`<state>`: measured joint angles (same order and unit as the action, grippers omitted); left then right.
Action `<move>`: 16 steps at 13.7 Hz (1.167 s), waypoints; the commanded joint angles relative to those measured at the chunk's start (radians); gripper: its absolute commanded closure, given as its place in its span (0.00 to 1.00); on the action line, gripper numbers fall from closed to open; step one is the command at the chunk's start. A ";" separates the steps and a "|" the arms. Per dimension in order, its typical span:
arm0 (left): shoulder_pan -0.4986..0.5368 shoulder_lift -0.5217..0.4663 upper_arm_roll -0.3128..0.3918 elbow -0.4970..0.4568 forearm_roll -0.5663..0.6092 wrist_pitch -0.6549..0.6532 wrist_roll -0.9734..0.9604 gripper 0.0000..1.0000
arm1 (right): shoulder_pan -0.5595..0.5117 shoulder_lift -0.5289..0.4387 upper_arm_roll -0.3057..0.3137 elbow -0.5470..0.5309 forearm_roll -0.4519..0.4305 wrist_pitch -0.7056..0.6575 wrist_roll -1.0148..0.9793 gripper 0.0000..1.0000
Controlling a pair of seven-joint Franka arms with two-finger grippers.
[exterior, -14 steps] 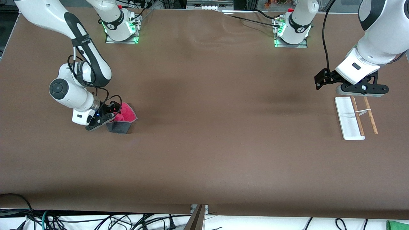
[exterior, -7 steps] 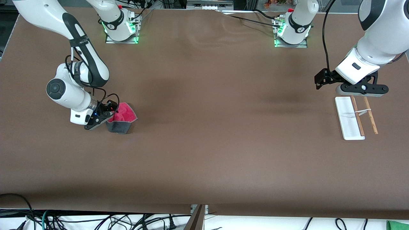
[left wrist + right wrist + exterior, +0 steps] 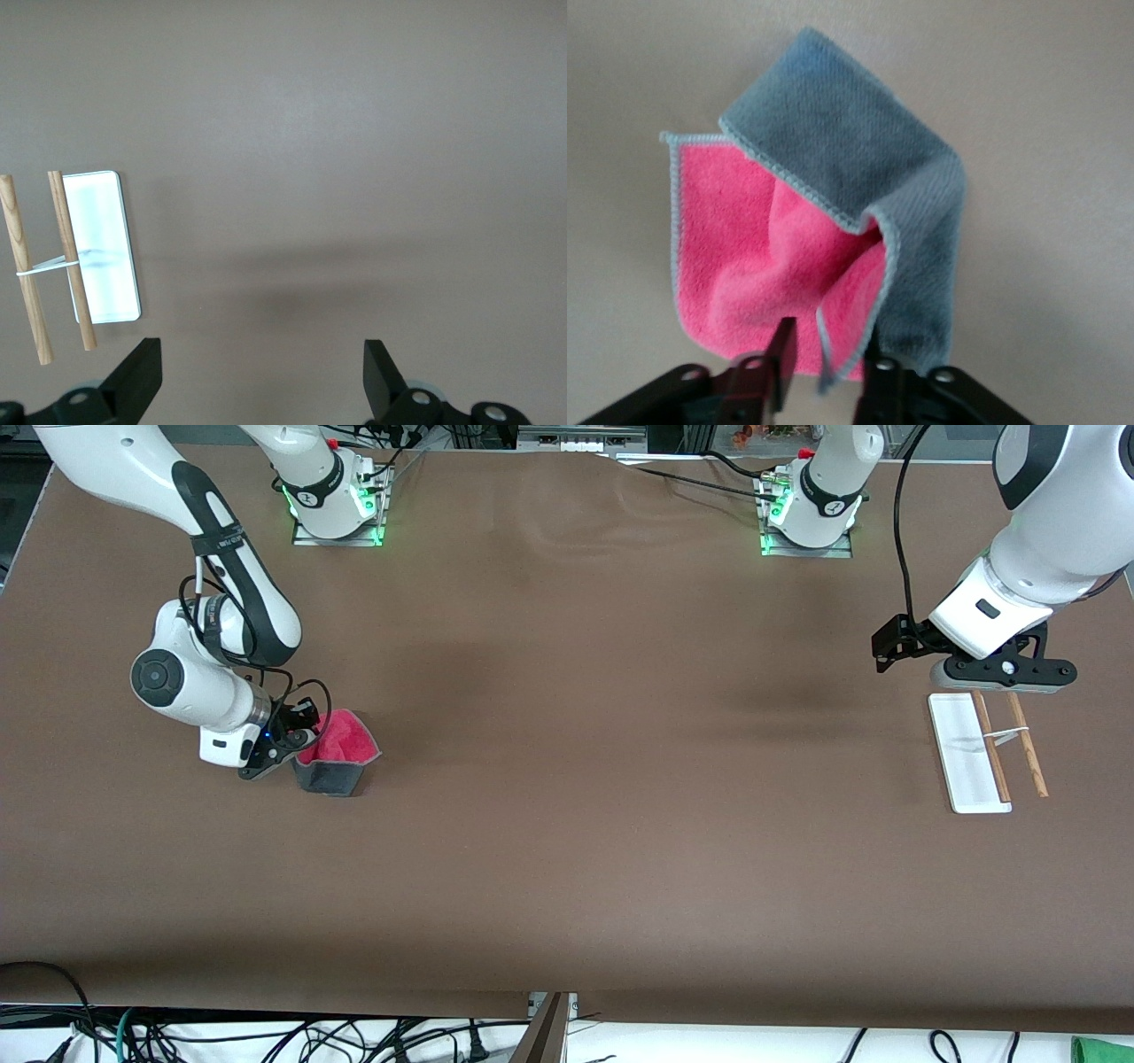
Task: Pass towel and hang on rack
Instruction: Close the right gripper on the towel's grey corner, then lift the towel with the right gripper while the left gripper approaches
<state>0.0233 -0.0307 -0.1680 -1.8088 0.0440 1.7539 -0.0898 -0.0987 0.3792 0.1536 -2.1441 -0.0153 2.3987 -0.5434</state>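
Picking up the towel [image 3: 338, 755] is the step you are in. The right gripper [image 3: 285, 755] is down at the towel's edge, toward the right arm's end of the table, and in the right wrist view its 2 fingers [image 3: 782, 351] are closing around a raised fold of the pink face [image 3: 833, 345] — the rest of the cloth lies crumpled on the table [image 3: 567, 824], grey side folded over.

The left gripper [image 3: 1001, 676] waits high in the air off to the side of the rack [image 3: 988, 748], fingers [image 3: 137, 381] spread wide apart with nothing between them. The rack lies toward the left arm's end, well apart from the towel.

Next, I judge, you need a firm pinch and a lift, then a carry toward mid-table for the handover; a thin fold like this could slip out.

Compared with 1 second ago, the right gripper has drawn back from over the pink face to the towel's edge, and more pink shows — the left arm and rack have not moved.
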 commanded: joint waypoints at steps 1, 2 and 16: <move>0.003 0.009 -0.005 0.025 0.000 -0.022 0.005 0.00 | -0.003 -0.034 0.006 0.001 -0.003 -0.029 0.007 1.00; 0.003 0.009 -0.005 0.025 0.000 -0.022 0.005 0.00 | -0.003 -0.039 0.009 0.010 -0.003 -0.030 0.000 1.00; 0.007 0.017 -0.004 0.029 -0.064 -0.024 0.005 0.00 | 0.042 -0.060 0.383 0.472 0.011 -0.319 0.134 1.00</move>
<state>0.0234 -0.0276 -0.1690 -1.8088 0.0317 1.7538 -0.0898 -0.0715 0.3163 0.4907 -1.7293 -0.0111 2.1011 -0.4586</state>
